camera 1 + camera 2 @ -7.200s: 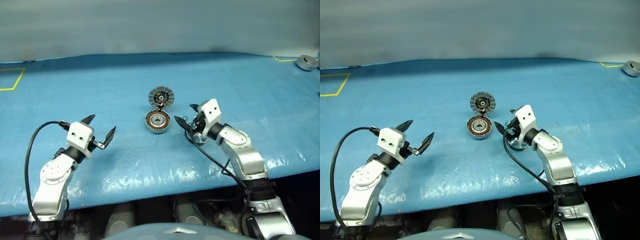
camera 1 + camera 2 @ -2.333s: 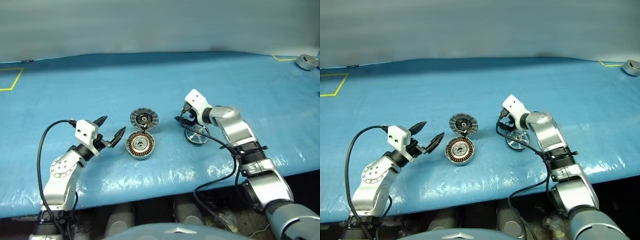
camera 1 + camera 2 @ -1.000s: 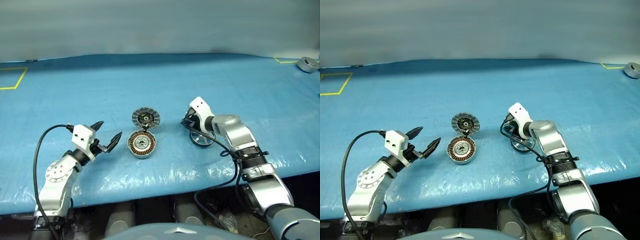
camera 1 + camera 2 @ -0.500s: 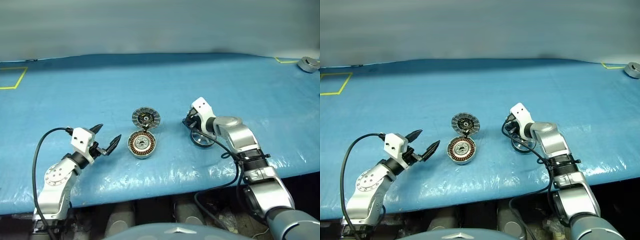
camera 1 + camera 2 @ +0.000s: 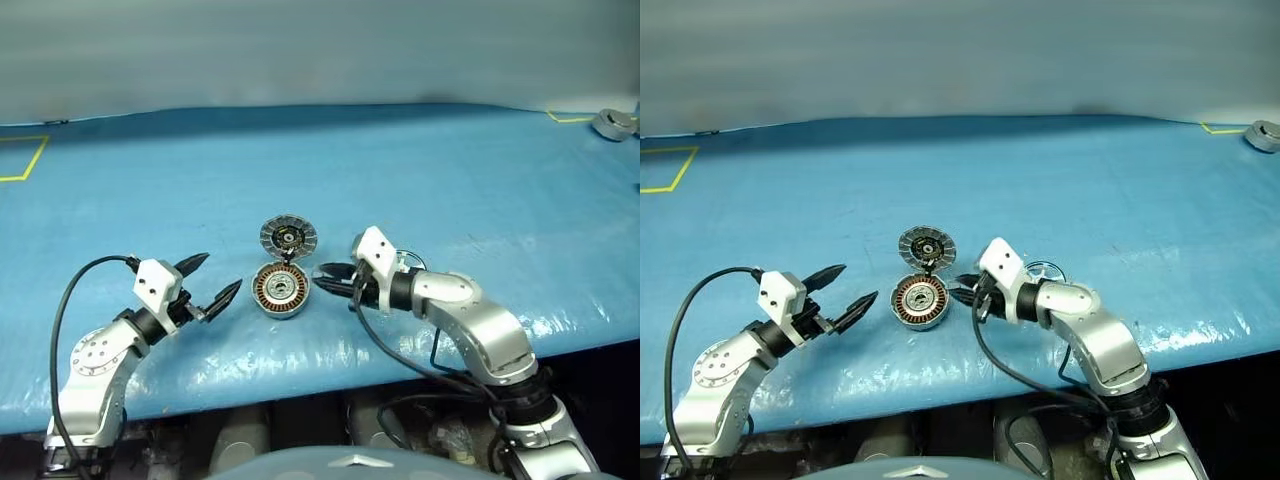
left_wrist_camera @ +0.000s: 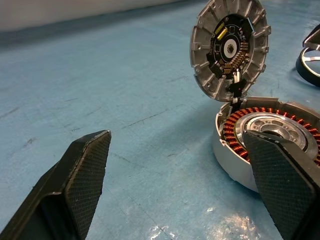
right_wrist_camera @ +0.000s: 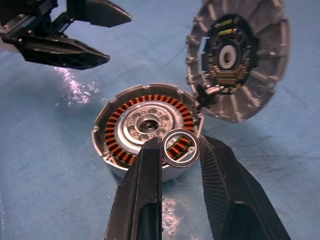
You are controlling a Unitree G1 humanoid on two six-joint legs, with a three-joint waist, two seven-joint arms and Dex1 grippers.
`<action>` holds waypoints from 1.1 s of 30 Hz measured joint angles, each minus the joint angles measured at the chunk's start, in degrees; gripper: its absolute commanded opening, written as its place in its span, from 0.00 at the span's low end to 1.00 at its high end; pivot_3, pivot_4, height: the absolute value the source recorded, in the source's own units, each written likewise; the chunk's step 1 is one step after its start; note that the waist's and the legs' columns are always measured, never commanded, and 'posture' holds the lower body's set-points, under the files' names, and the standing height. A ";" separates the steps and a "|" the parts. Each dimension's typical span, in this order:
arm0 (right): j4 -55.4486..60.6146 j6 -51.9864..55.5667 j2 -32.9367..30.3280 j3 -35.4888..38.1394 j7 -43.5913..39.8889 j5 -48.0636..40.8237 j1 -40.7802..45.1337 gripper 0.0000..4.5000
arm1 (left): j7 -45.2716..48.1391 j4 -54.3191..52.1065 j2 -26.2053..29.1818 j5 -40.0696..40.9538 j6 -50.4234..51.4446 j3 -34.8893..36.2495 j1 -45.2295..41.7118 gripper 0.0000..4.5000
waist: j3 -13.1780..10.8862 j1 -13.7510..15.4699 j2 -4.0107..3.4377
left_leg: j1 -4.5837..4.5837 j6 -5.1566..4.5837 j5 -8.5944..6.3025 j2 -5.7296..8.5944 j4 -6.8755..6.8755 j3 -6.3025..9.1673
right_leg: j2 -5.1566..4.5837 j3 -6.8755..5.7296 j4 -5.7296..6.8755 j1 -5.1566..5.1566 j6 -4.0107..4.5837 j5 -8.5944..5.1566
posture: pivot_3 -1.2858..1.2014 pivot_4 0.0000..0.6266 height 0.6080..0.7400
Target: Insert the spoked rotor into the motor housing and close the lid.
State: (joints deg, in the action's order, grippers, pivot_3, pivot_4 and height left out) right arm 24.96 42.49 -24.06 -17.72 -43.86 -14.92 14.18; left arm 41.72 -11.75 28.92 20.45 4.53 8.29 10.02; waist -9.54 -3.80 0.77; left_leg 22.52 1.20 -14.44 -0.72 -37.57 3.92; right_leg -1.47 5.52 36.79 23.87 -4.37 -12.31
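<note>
Inside motor housing [image 7: 145, 127]: copper windings, silver hub (lid [image 7: 239, 57] open)

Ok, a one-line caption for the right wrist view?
Right tool pinching a small ring over the open motor housing, lid tilted up behind.

I see my right gripper [image 7: 181, 150] pinching a small metal ring [image 7: 181, 148] between its two black fingers. Just behind it, the motor housing [image 7: 145, 126] lies open with its copper windings showing. The lid [image 7: 239, 60] stands tilted beside it. The left gripper [image 7: 102, 32] is opposite, spread apart.
</note>
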 measured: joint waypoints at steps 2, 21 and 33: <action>-0.44 -0.96 0.06 -3.58 0.28 1.72 0.22 0.16 | 0.55 0.00 0.91 -0.27 -0.02 0.01 0.02 1.00 | 0.00 0.00 0.02 | -0.01 0.01 0.01 -0.01 -0.01 0.00 | 0.02 0.00 0.01 0.00 0.01 0.00 | 0.52 0.24 1.00; -15.82 -6.90 6.74 -13.29 2.25 10.44 10.46 0.16 | 0.57 -0.08 0.93 -1.98 -0.91 -0.06 0.05 1.00 | -0.02 0.13 0.05 | 0.01 0.02 0.00 -0.01 0.00 0.03 | 0.01 -0.03 0.01 0.01 0.02 0.01 | 0.52 0.24 1.00; -17.00 -7.40 7.18 -13.33 1.70 11.34 11.23 0.16 | -0.51 -0.20 0.61 -2.36 -1.84 -0.06 1.08 1.00 | -0.02 0.05 0.05 | 0.01 0.02 0.00 -0.01 -0.02 0.03 | 0.00 -0.03 0.01 0.00 0.01 0.02 | 0.52 0.24 1.00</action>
State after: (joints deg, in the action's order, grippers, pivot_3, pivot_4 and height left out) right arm 7.96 35.09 -16.87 -31.05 -42.16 -3.58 25.41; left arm 41.21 -11.95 29.53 18.09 2.69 8.23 11.09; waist -9.55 -3.76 0.82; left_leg 22.53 1.21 -14.44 -0.72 -37.59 3.95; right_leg -1.46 5.50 36.80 23.87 -4.36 -12.29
